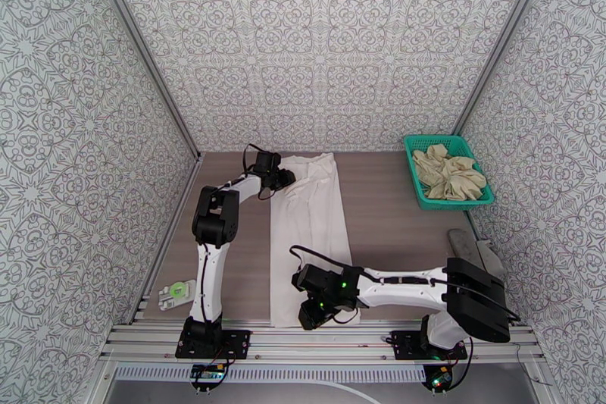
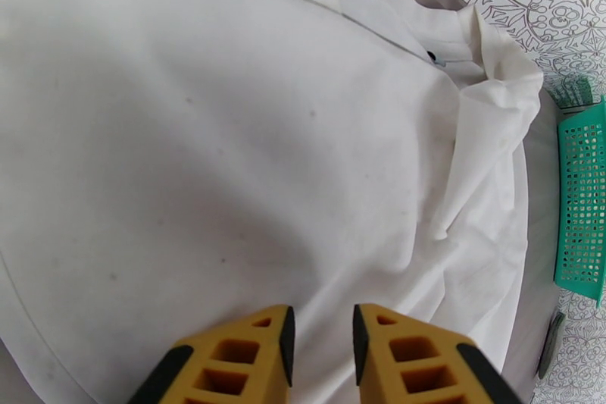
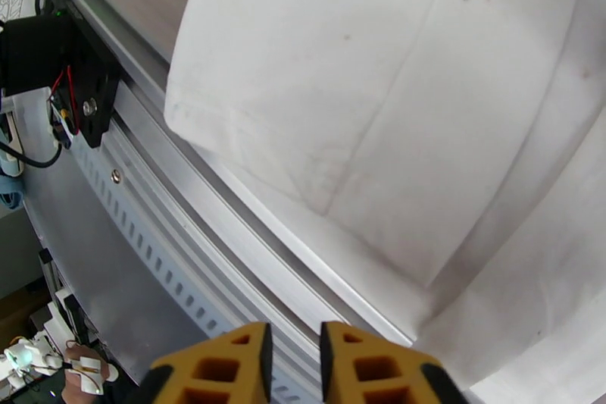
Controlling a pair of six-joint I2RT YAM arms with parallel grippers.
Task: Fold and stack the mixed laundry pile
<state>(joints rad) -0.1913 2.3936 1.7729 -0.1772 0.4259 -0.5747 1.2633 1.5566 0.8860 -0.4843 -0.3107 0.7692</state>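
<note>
I could read no text, brand or number anywhere, and the small dark mark (image 2: 435, 58) by the collar of the white T-shirt (image 2: 227, 133) was too small for me to make out.

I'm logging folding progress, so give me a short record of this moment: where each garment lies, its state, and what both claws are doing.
white shirt: folded into a long narrow strip, flat on the table, running from the far side to the near edge
beige garment: crumpled in the teal basket, far right
left claw: open, over the shirt's far end, holding nothing
right claw: open, at the shirt's hem end, holding nothing
stack: not started
</note>
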